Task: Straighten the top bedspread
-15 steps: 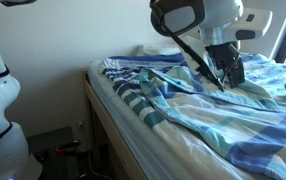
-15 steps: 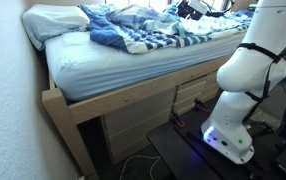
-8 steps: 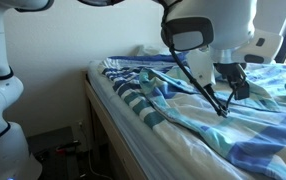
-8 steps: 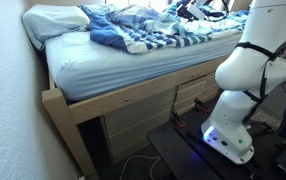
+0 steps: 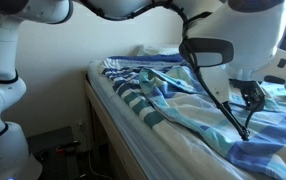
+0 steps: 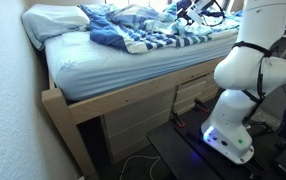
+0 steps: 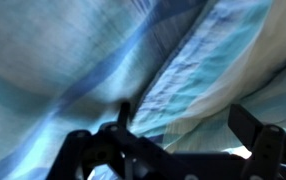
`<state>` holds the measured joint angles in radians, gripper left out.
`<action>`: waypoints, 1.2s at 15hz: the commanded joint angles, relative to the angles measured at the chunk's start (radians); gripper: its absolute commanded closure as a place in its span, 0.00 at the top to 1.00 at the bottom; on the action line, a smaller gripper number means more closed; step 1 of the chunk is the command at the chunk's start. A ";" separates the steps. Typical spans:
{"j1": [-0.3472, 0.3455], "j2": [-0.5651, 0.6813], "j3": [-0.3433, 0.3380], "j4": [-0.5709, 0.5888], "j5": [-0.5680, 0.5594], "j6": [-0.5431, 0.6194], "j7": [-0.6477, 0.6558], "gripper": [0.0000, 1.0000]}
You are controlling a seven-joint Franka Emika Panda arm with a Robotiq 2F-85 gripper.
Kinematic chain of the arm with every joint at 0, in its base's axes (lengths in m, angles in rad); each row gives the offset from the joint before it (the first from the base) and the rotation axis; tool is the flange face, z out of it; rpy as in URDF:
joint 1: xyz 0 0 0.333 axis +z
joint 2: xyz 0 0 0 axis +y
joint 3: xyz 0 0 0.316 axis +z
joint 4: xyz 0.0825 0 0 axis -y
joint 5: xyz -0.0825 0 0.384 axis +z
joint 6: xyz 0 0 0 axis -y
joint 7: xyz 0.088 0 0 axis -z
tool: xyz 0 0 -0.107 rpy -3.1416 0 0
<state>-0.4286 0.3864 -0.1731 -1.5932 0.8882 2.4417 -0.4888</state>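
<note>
- Turquoise, light blue and white in broad blocks: the top bedspread lies rumpled across the worktop, which is a mattress in a pale sheet on a wooden bed frame.
- In an exterior view the top bedspread is bunched in a heap at the far side of the worktop, next to a pale pillow. The near strip of the sheet is bare.
- A striped cloth with narrow dark-teal-and-white bands sits folded in among the bedspread's creases near the frame-side edge. It also shows at the front of the heap.
- The white arm reaches over the bed from above. The jaws point down, close over the bedspread at the right of that view. I cannot tell whether the tips touch the cloth.
- A black cable slants down across the arm toward the jaws.
- In the wrist view, which is blurred, the jaws stand apart with one dark finger on each side of the lower edge. The bedspread fills the gap and everything beyond.
- A raised fold in the cloth runs diagonally from upper right to lower left, with turquoise on one side and pale blue on the other.
- The robot base stands on a black platform just beside the bed frame.
- Drawers sit under the frame.
</note>
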 commanded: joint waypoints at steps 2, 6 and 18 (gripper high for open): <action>-0.051 0.079 0.051 0.123 0.076 -0.059 -0.028 1.00; -0.061 0.114 0.070 0.175 0.094 -0.072 -0.028 0.58; -0.036 0.028 0.133 0.135 0.079 -0.054 -0.104 0.01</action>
<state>-0.4675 0.4741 -0.0621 -1.4185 0.9490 2.4037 -0.5350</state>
